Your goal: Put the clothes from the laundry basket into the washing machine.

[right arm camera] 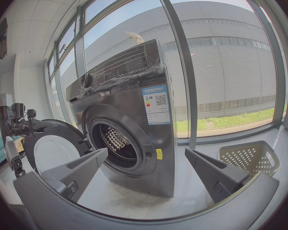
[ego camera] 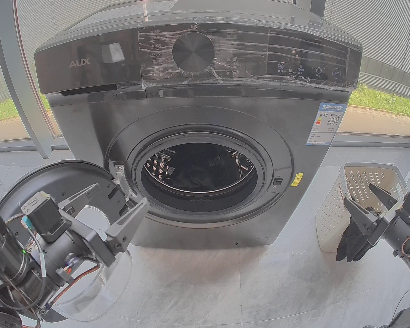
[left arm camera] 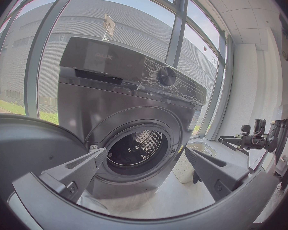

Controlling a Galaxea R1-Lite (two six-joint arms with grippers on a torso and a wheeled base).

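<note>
We are looking at the washing machine [ego camera: 200,110] filling the middle of the head frame, with its round door [ego camera: 54,183] hanging open at the lower left. Dark clothes [ego camera: 200,171] are lying inside the drum [ego camera: 161,165]. The left gripper [ego camera: 121,194] is hovering at the lower left, in front of the door, its fingers spread wide and carrying nothing. The laundry basket [ego camera: 332,215] is standing at the right edge, beside the machine. The right gripper [ego camera: 358,192] is sitting in front of the basket's rim, its fingers also spread wide. A dark cloth [ego camera: 351,244] is hanging just below it against the basket's wall; it is draped over the rim.
</note>
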